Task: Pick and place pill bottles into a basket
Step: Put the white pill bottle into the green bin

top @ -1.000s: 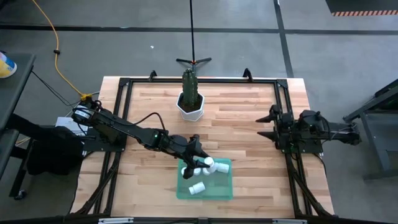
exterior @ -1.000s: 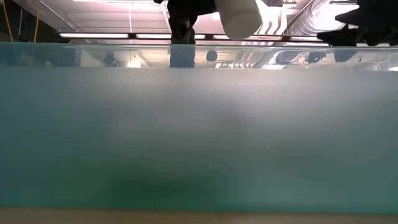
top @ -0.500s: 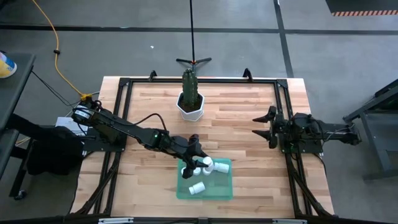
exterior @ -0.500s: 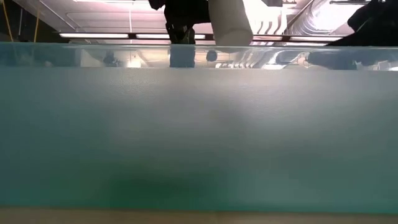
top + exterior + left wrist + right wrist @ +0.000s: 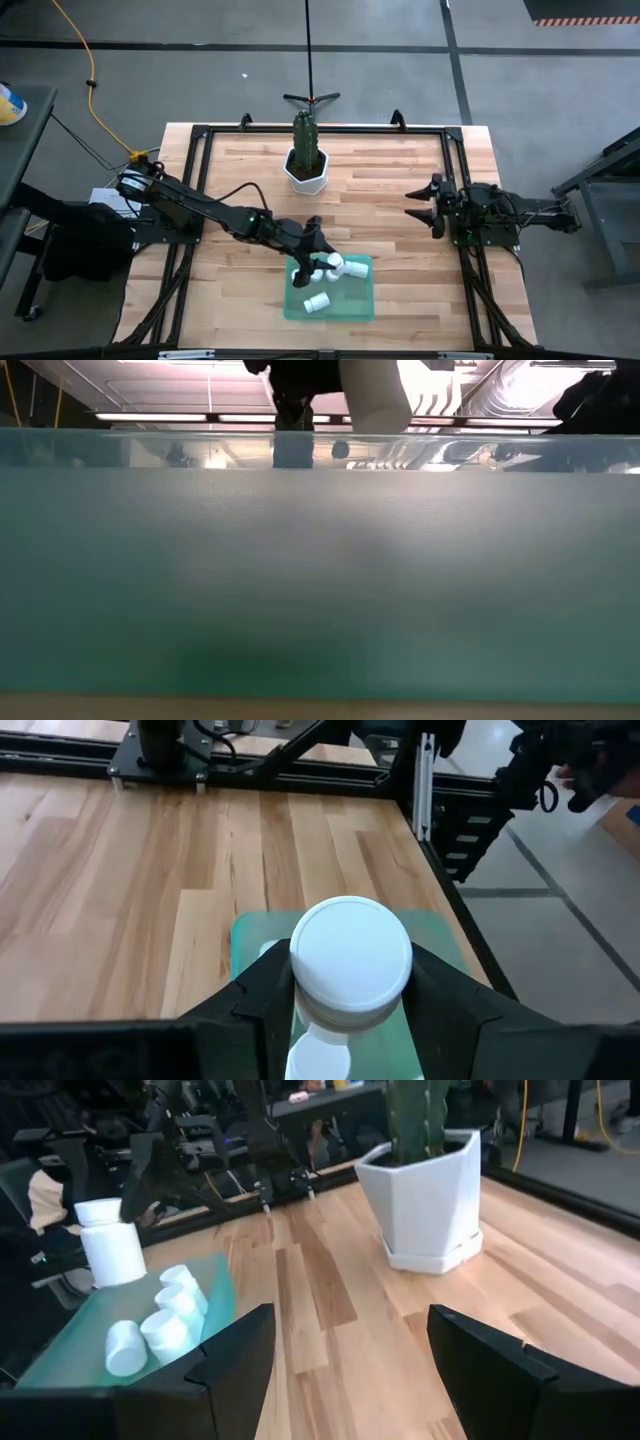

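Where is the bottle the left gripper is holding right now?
In the high view the held bottle sits in the left gripper above the back-middle part of the green basket, beside the bottles already lying inside.

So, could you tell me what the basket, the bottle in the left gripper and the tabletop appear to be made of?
The basket looks like translucent green plastic: light passes through its frosted wall. The pill bottle held by the left gripper seems to be opaque white plastic with a smooth, matte cap. The table appears to be light wooden planks, with visible grain and seams.
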`<state>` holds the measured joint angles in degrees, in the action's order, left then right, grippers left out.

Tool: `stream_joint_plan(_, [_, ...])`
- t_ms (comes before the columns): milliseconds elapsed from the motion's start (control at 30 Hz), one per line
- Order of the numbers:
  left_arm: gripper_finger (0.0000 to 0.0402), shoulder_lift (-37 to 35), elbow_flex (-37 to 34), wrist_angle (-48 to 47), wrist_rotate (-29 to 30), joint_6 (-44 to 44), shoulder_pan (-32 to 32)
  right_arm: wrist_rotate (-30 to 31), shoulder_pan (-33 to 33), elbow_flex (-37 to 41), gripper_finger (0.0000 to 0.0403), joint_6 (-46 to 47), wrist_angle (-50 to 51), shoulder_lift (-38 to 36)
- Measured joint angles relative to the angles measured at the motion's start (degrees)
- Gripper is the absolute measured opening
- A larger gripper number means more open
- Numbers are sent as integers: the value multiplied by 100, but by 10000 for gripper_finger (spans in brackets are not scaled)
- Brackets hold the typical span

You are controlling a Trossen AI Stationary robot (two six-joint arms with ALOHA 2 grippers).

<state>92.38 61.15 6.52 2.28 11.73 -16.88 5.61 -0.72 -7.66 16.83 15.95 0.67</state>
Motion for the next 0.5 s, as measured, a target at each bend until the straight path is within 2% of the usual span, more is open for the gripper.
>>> stream_joint_plan(267, [188, 575, 183, 48, -484, -171, -53, 1, 0, 0, 252, -60, 185, 15])
stream_joint_plan(433, [188, 857, 902, -172, -638, -792, -130, 8, 1, 0, 252, -75, 205, 13])
stream_joint_plan(500, [188, 1046, 1234, -621, -633, -1071, -187, 10, -1, 0, 252, -75, 227, 14])
